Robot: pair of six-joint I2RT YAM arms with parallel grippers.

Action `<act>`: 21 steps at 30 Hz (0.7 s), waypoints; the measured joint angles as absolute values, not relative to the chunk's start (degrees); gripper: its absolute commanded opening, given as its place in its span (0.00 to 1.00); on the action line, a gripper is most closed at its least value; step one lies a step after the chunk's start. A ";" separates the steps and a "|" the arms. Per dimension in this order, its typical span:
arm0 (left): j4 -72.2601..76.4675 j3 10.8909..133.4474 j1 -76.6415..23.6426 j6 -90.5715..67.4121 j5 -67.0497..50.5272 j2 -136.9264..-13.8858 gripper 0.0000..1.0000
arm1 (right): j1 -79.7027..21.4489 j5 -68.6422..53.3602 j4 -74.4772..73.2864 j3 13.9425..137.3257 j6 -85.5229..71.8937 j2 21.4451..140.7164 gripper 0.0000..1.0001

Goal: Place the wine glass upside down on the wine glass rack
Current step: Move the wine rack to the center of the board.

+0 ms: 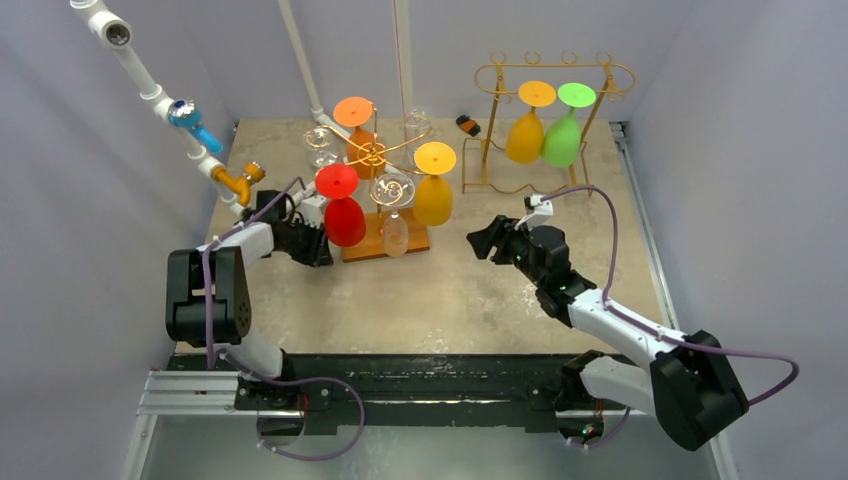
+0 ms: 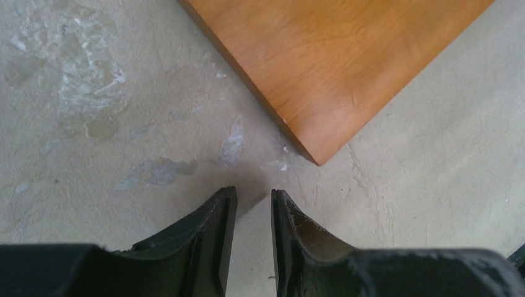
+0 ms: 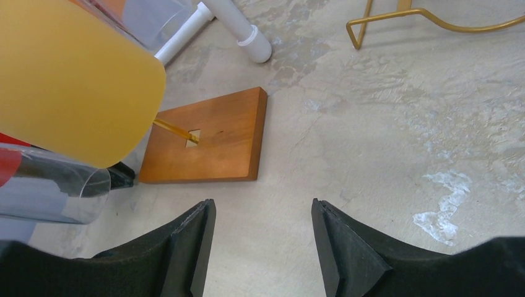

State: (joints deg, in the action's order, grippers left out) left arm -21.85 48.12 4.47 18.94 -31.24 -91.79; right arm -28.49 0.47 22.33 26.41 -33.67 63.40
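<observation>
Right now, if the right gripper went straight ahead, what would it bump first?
Probably the wooden base; the right gripper points at it across bare table. The yellow glass hanging above might come first; height is unclear.

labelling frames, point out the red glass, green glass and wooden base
red glass (image 1: 345,222): top view, on its bowl
green glass (image 1: 562,142): top view, on its bowl
wooden base (image 3: 220,142): right wrist view, on its top face

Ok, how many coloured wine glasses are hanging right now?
5. Wooden-base rack: red glass, orange glass, amber glass. Gold rack: yellow glass, green glass. Clear ones excluded. None seems hidden.
</observation>
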 measured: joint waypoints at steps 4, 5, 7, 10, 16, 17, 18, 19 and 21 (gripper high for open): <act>-19.07 48.40 4.34 16.60 -29.87 -93.03 0.31 | -28.49 0.45 23.99 25.69 -34.54 63.90 0.65; -18.31 48.60 4.19 15.88 -29.52 -93.36 0.31 | -28.49 0.45 24.58 25.69 -34.70 64.47 0.65; -16.80 49.15 3.81 14.90 -28.84 -94.06 0.31 | -28.49 0.23 25.80 25.69 -35.11 66.15 0.63; -14.96 49.93 3.05 13.82 -27.64 -95.00 0.31 | -28.49 -0.38 27.42 25.69 -35.90 69.04 0.59; -12.82 52.38 1.15 12.34 -25.76 -97.49 0.30 | -28.49 -1.32 30.48 25.58 -37.30 73.19 0.56; -12.60 52.73 0.99 12.27 -25.61 -97.82 0.30 | -28.49 -1.34 30.87 25.45 -37.39 73.36 0.56; -12.25 53.04 0.80 12.03 -25.39 -98.17 0.30 | -28.49 -1.32 31.20 25.26 -37.52 73.43 0.56; -11.86 53.19 0.56 11.90 -25.19 -98.39 0.30 | -28.49 -1.32 31.53 25.06 -37.56 73.45 0.56; -11.25 53.28 0.03 11.55 -24.73 -98.59 0.30 | -28.49 -1.32 31.90 24.75 -37.60 73.47 0.56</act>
